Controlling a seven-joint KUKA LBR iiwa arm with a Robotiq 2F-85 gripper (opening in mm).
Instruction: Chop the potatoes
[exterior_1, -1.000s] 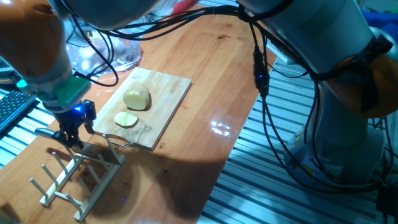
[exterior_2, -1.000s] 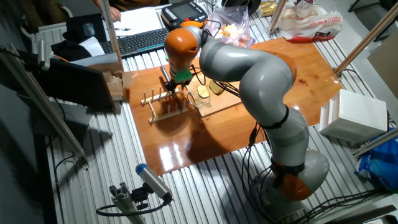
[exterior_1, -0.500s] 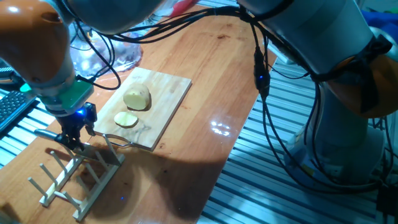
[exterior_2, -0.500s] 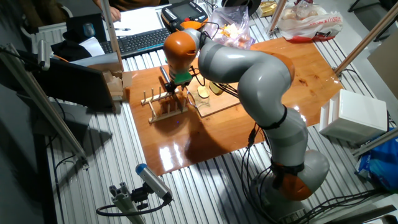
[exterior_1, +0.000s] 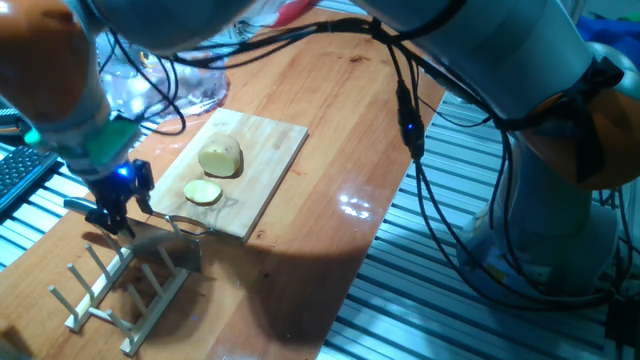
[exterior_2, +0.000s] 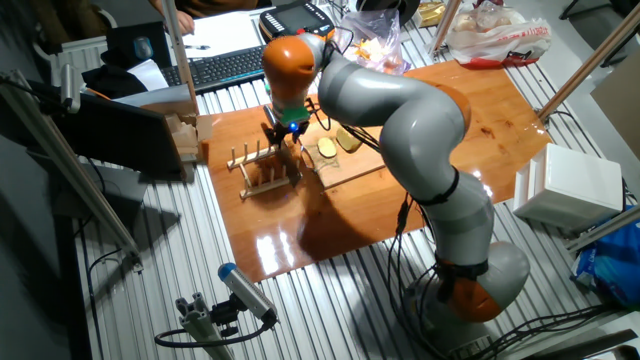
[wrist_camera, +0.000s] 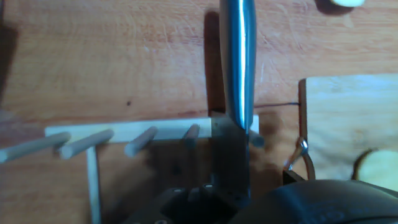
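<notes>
Nearest you, the wooden peg rack (exterior_1: 120, 290) sits on the surface (exterior_1: 330, 110). Your fingers (exterior_1: 112, 212) are clamped on a knife (wrist_camera: 238, 74) just above it. Beyond, the potato lies on the cutting board (exterior_1: 275, 140), with 1 cut slice (exterior_1: 203, 192) beside it.

The potato is pale yellow-tan and matte. The larger piece is a rounded lump resting on a light wooden cutting board (exterior_1: 265, 170), its flat cut face turned toward the board's near end. Just beside it, closer to that end, lies a flat oval slice (exterior_1: 203, 192), cut face up, apart from the lump. In the other fixed view both pieces (exterior_2: 340, 142) show small, side by side on the board
</notes>
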